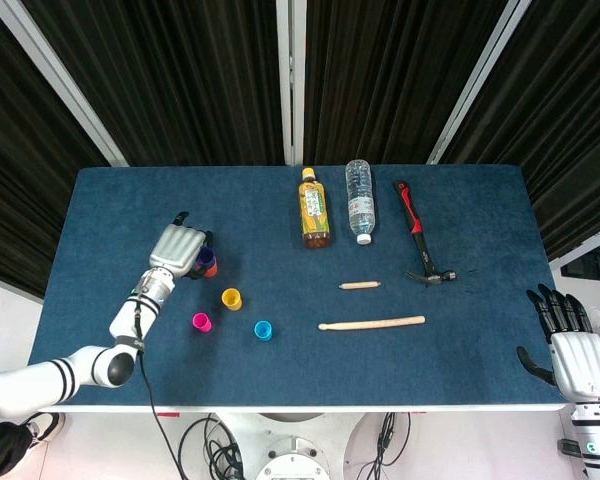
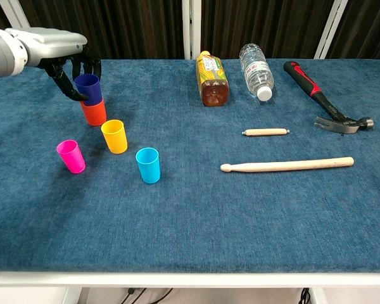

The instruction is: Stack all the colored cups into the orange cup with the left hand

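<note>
I can read nothing here: the yellow label on the tea bottle (image 2: 211, 71) at upper centre carries print too small to make out.

Silver-backed left hand (image 1: 177, 247), black fingers; white arm, black bands
</note>
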Available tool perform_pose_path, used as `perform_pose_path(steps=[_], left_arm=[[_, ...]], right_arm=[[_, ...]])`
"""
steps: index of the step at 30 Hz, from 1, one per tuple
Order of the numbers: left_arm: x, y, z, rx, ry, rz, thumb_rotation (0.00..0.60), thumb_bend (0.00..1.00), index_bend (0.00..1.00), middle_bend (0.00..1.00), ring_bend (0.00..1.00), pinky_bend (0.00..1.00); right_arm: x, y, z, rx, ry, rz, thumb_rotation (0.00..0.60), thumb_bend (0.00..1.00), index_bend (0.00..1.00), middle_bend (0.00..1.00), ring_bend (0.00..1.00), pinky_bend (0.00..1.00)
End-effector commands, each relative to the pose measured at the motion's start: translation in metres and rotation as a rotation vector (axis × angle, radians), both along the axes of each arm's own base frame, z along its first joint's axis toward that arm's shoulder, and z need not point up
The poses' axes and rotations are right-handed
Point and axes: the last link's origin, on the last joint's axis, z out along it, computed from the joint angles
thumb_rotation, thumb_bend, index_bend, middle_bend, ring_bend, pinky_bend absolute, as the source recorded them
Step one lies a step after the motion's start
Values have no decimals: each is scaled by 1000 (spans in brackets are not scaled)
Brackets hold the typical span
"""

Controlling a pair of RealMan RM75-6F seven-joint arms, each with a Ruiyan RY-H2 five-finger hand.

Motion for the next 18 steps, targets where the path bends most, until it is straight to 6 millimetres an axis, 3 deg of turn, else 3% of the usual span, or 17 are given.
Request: perform_pose_path(steps=[1,3,6,11,18], left_arm=[[-1,0,-1,-6,6,-1,600,289,380,412,377,76],[-2,-1,-1,-5,4,-2,600,285,291,348,343,70],[0,0,2,4,-4,-9,600,283,239,289,295,62],[6,-3,8,17,-14,-31,600,282,234,271,267,58],[34,-30,14,-31,-18,-120,600,265,248,272,267,57]], right_arm=[[0,0,0,0,0,1,600,256,0,0,0,0],[0,0,0,-2,-1,0,600,256,0,0,0,0],[-1,1,1,-5,-2,-3,600,256,0,0,0,0],[-1,1,2,-7,-2,-3,600,257,0,0,0,0],[0,-1,4,-16,-5,4,600,256,0,0,0,0]])
